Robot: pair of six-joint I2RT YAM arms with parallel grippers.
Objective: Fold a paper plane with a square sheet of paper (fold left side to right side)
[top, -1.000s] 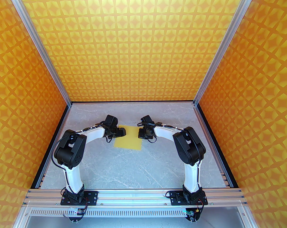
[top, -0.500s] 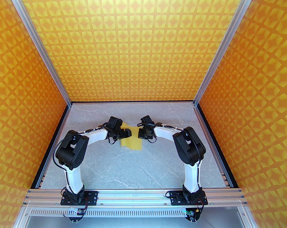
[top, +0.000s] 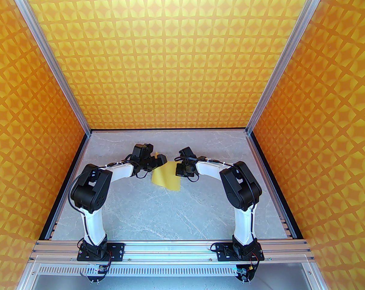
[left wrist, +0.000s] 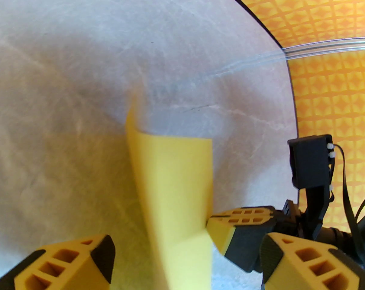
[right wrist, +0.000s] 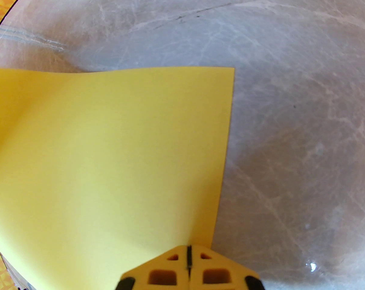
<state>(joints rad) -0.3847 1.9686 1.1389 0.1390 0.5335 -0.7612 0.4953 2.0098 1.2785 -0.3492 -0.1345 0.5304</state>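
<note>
Curling higher — sheet [top: 166, 178], left claw [top: 157, 158] lifted

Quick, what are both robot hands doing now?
Left gripper: open, yellow paper sheet between its fingers.
Right gripper: shut, tip on the sheet's edge.

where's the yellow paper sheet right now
Top view: the bright-yellow square paper sheet lies between the left gripper and right gripper, its left edge raised.

We bend both arms inward toward each other, our left gripper [top: 158, 159] tilted with its jaws spread wide, our right gripper [top: 180, 172] pointing down with jaws pressed together.
</note>
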